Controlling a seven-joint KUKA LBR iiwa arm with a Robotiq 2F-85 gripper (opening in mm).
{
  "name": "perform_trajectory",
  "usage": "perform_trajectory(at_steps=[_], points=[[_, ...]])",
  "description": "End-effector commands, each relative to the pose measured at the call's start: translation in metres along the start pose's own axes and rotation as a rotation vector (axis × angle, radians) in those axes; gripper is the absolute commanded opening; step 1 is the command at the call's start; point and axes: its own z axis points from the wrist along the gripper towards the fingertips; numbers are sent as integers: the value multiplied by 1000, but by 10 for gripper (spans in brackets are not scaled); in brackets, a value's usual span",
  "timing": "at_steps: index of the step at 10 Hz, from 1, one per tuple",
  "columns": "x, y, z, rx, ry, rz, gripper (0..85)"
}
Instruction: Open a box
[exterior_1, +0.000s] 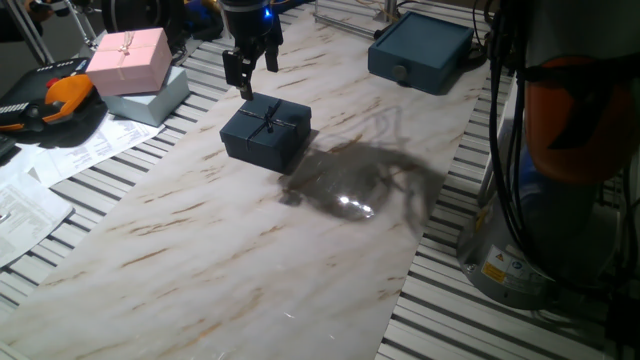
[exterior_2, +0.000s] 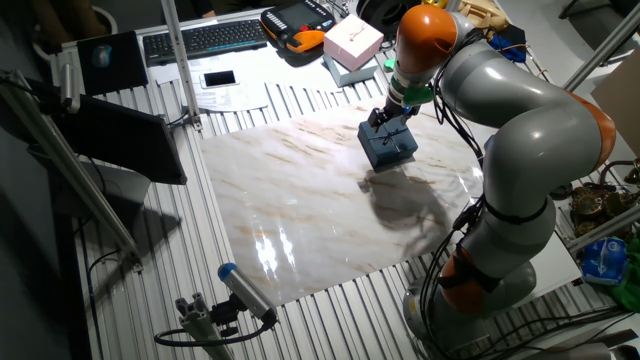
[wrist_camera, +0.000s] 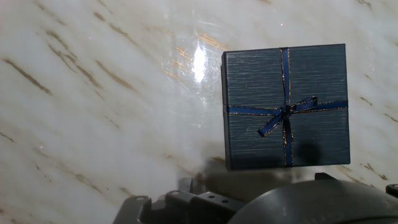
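A square dark navy box (wrist_camera: 286, 106) is seen from above, right of centre, lid closed. A thin blue ribbon (wrist_camera: 286, 115) with gold edging is crossed over the lid and tied in a bow. It is set on a marbled, veined surface (wrist_camera: 93, 112); a glare patch is noted left of it. Grey hardware (wrist_camera: 249, 202) is seen along the bottom edge.

I see the box (exterior_1: 266, 131) (exterior_2: 390, 143) (wrist_camera: 285, 106) sitting flat on the marble board (exterior_1: 250, 250), lid shut, dark navy and square, its thin ribbon bow tied on top, towards the board's far edge.
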Motion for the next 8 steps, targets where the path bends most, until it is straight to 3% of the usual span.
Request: perform_trajectory(at_steps=[1, 8], points=[[0, 0, 0, 44, 19, -6, 0], [-1, -2, 4, 44, 5, 12, 0]])
